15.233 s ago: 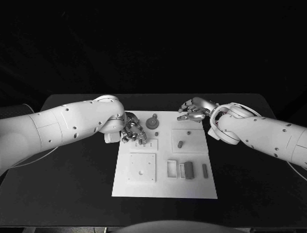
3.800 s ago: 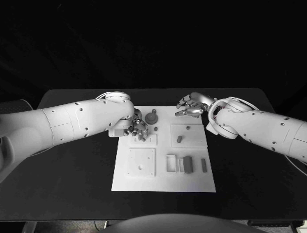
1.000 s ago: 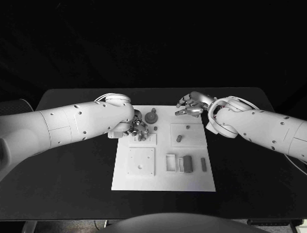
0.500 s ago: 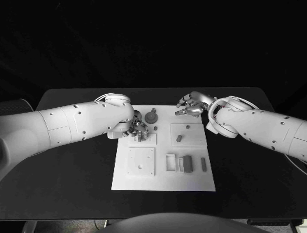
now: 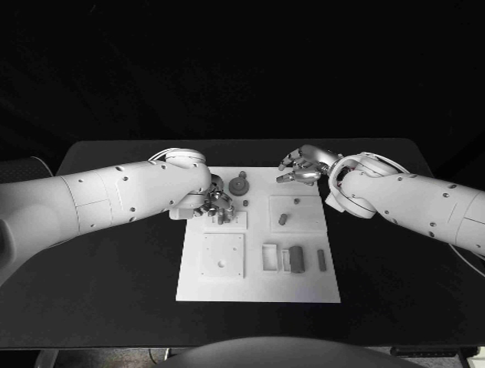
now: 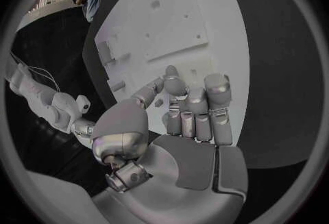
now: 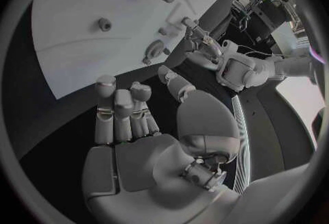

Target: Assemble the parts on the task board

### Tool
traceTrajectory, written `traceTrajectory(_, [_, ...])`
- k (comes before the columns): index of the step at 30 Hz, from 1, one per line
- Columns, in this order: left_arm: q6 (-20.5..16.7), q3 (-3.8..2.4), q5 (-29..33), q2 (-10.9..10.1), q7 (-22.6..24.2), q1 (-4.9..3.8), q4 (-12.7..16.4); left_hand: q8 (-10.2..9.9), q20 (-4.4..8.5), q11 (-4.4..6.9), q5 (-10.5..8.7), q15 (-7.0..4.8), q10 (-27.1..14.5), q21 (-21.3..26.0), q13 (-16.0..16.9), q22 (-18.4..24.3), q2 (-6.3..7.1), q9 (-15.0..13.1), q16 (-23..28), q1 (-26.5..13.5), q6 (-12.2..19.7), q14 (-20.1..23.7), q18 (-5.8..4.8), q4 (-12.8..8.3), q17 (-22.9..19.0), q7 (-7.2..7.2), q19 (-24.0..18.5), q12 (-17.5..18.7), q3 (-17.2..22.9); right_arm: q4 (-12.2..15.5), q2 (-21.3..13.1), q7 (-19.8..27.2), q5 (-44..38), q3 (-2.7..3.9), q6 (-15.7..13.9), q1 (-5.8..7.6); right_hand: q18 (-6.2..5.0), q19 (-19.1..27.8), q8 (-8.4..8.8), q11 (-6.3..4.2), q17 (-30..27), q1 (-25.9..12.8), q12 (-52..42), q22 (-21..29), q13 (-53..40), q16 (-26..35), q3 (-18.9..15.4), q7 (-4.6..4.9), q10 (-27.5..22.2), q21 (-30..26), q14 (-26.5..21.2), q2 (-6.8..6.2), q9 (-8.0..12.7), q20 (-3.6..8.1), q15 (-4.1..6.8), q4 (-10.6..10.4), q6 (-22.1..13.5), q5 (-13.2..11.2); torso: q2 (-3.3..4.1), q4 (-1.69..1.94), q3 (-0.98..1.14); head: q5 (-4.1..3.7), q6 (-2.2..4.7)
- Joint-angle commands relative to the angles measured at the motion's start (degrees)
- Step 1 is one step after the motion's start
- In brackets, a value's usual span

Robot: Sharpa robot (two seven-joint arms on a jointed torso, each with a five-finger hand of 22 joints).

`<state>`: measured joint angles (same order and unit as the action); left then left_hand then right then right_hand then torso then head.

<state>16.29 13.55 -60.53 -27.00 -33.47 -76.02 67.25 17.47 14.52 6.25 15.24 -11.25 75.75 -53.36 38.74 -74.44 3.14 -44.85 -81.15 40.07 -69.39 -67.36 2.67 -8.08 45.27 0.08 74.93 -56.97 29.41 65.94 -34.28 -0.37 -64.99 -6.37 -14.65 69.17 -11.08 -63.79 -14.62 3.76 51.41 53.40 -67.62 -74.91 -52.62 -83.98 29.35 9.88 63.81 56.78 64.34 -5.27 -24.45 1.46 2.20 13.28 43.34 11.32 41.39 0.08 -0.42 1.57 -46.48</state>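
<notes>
Task board is lying flat on the black desk, w/ the near end bare. Moving away along it: a square plate w/ a hole, and beside it an open frame, a dark block and a thin bar sitting side by side, all well short of both sets of fingers.

Further out, left hand is hovering over the board's left-middle section, fingers pointing down at the board, close together and lightly curled; can't tell if anything is pinched under them. A round grey part is standing just beyond these fingers. A short grey peg is lying on the right-middle plate, btwn the two hands, w/ a small stud just past it.

Farthest out, right hand is sitting at the board's far right corner, fingers curling inward side by side w/ the thumb apart, holding nothing visible.
</notes>
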Motion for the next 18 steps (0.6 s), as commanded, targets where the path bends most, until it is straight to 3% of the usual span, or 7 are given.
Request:
traceTrajectory(1, [-1.41,-0.01,0.59,-0.08,0.66,0.01,0.09,-0.32,0.16,-0.07,-2.83,-0.48,-0.29,0.34,0.11,0.04,1.13,0.05,0.39,-0.71,0.22,0.15,3.66,1.31,0.09,0.05,-0.52,0.43,0.04,0.0,0.05,0.3,-0.28,0.01,0.66,-0.01,-3.92,-0.01,-0.23,-0.05,-0.08,-0.57,-0.33,-0.51,0.09,-0.27,-0.12,0.42,-0.39,-0.4,-0.1,-0.06,0.06,0.32,0.24,-0.31,-0.18,0.28,0.01,0.0,0.0,-0.03,0.02])
traceTrajectory(3, [-1.81,-0.02,0.59,-0.19,0.85,0.01,0.09,-0.34,0.25,-0.03,-6.0,-0.54,-0.34,0.41,0.19,0.01,1.75,0.05,0.42,-1.58,0.25,0.19,3.75,2.91,0.16,0.02,-0.64,0.49,0.12,-0.03,0.05,0.31,-0.28,0.01,0.69,-0.01,-3.92,-0.01,-0.23,-0.05,-0.08,-0.57,-0.33,-0.52,0.09,-0.27,-0.12,0.42,-0.39,-0.4,-0.1,-0.07,0.06,0.32,0.24,-0.31,-0.18,0.28,0.01,0.0,0.0,-0.03,0.02])
traceTrajectory(9, [-3.42,-0.04,1.24,-0.73,1.33,0.11,0.17,-0.32,0.46,0.04,-11.4,-0.67,-0.4,0.46,0.4,-0.11,3.83,0.0,0.47,-1.91,0.33,0.24,3.93,5.37,0.31,-0.07,-0.83,0.56,0.57,-0.08,0.09,0.34,-0.28,0.01,0.74,-0.02,-3.92,-0.01,-0.23,-0.05,-0.09,-0.57,-0.34,-0.52,0.09,-0.27,-0.11,0.42,-0.39,-0.4,-0.11,-0.06,0.07,0.32,0.24,-0.31,-0.19,0.28,0.02,-0.02,0.01,-0.05,0.06])
traceTrajectory(18, [-4.97,-0.18,2.72,-2.18,3.9,0.07,1.06,-0.33,0.55,0.04,-11.86,-0.71,-0.43,0.44,0.55,-0.15,4.33,-0.04,0.47,-1.38,0.45,0.22,4.01,5.76,0.37,-0.04,-0.79,0.53,0.73,-0.29,0.1,0.38,-0.28,0.01,0.67,-0.02,-3.92,-0.01,-0.24,-0.05,-0.09,-0.55,-0.34,-0.52,0.1,-0.27,-0.11,0.42,-0.4,-0.4,-0.11,-0.06,0.07,0.32,0.24,-0.3,-0.19,0.29,-0.03,0.03,-0.04,-0.19,0.1])
